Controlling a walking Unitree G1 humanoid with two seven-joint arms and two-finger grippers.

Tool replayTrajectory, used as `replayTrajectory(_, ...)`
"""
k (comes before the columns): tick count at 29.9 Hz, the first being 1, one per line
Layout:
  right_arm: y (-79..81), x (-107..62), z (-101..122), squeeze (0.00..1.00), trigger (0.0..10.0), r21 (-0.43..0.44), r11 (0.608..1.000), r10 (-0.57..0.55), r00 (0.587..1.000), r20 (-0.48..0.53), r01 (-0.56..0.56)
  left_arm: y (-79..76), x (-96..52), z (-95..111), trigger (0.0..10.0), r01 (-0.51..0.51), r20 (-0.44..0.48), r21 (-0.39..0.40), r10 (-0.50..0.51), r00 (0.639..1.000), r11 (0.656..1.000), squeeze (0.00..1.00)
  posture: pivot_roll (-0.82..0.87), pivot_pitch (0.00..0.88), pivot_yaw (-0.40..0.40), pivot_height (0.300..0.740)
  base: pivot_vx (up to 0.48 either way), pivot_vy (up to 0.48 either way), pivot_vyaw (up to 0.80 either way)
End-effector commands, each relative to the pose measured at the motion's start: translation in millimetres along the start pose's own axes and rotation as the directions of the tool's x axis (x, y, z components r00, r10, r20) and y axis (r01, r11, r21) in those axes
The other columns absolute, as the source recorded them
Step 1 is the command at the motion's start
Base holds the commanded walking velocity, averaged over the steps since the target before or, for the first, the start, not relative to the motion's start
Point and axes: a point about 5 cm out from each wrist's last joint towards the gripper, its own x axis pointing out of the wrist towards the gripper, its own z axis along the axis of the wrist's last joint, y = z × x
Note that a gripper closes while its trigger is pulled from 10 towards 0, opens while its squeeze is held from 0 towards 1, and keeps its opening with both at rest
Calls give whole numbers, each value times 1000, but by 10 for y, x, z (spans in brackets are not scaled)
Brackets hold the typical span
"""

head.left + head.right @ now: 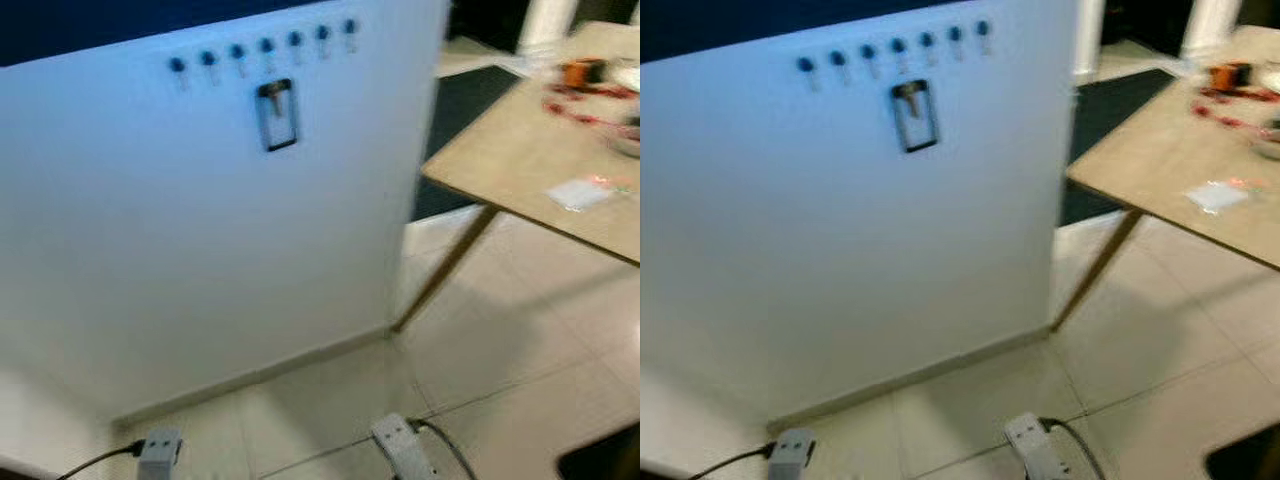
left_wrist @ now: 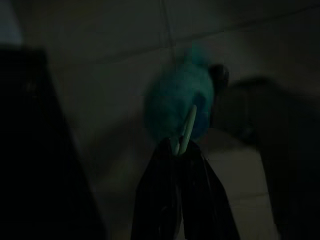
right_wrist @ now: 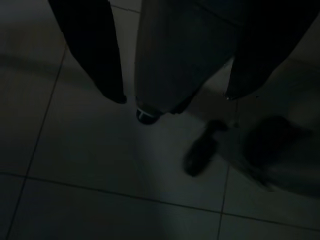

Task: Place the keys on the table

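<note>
Keys (image 2: 176, 107) | fuzzy teal fob, pinched in left hand (image 2: 179, 148) | table (image 1: 520, 160) pale wood

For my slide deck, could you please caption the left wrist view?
Dim view: left gripper shut on the keys with a fuzzy teal fob, above the tiled floor.

A home: tiled floor (image 1: 520, 330), wooden table (image 1: 520, 150), and a white wall (image 1: 200, 260) with key hooks (image 1: 265, 45).
</note>
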Motion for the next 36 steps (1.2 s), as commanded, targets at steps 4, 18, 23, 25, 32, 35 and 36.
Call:
replayTrajectory(4,165,-33,-408,0,10000,38,998,56,986,-155,-51,52,-15,0,10000,-17,-1,7,17,1000,1000,0,-85,77,102,740,0,0,719)
replayTrajectory(18,140,-38,-424,0,10000,34,999,30,987,-161,-25,51,-17,-10,10000,-6,-1,-14,6,1000,1000,0,-86,79,105,740,0,-136,246)
replayTrajectory(23,138,-39,-426,0,10000,34,999,29,987,-161,-24,52,-18,-10,10000,-6,-1,-18,6,1000,1000,0,-86,79,105,740,0,-468,0)
replayTrajectory(25,136,-39,-427,0,10000,33,999,27,986,-162,-22,54,-18,-11,10000,-7,-2,-19,7,1000,1000,0,-86,79,105,740,0,-465,0)
replayTrajectory(32,133,-40,-432,0,10000,36,999,22,986,-163,-16,61,-20,-15,10000,-10,-5,-16,10,1000,1000,0,-86,79,105,740,0,-467,0)
replayTrajectory(35,133,-40,-433,0,10000,37,999,22,986,-163,-16,62,-20,-14,10000,-11,-4,-15,11,1000,1000,0,-86,79,105,740,0,-469,0)
replayTrajectory(36,133,-40,-433,0,10000,37,999,22,986,-163,-16,62,-20,-13,10000,-11,-4,-15,11,1000,1000,0,-86,79,105,740,0,-469,0)
